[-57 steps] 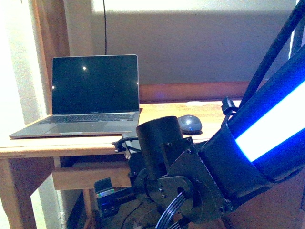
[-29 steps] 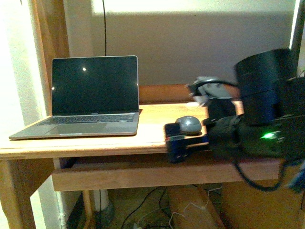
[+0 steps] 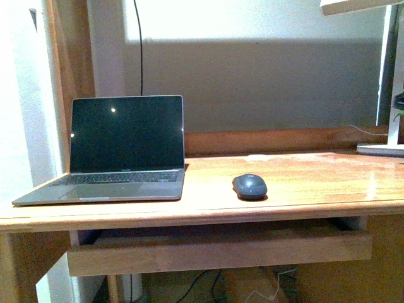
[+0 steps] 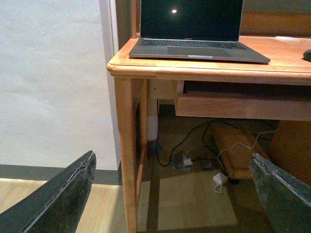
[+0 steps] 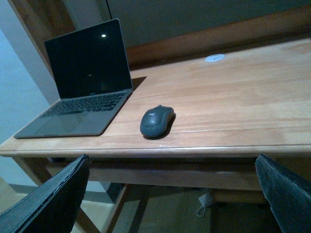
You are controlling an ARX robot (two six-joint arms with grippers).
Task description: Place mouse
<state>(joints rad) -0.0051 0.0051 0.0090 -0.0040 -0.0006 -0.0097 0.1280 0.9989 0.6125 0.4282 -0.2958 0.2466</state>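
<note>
The dark grey mouse [image 3: 249, 186] lies on the wooden desk [image 3: 303, 183], right of the open laptop [image 3: 120, 151]. It also shows in the right wrist view [image 5: 156, 121], near the desk's front edge, and only as a sliver in the left wrist view [image 4: 307, 55]. Neither arm shows in the front view. My right gripper [image 5: 172, 204] is open and empty, pulled back below and in front of the desk edge. My left gripper [image 4: 172, 199] is open and empty, at about desktop height by the desk's left leg [image 4: 125, 145].
A drawer front [image 3: 221, 249] hangs under the desktop. Cables and a power strip [image 4: 187, 160] lie on the floor beneath. A white lamp base [image 3: 382, 148] stands at the desk's far right. A wall [image 4: 53, 82] is left of the desk.
The right arm, which stood by the mouse in the front view, has withdrawn out of that view. The mouse stays on the desk. The camera view has shifted slightly.
</note>
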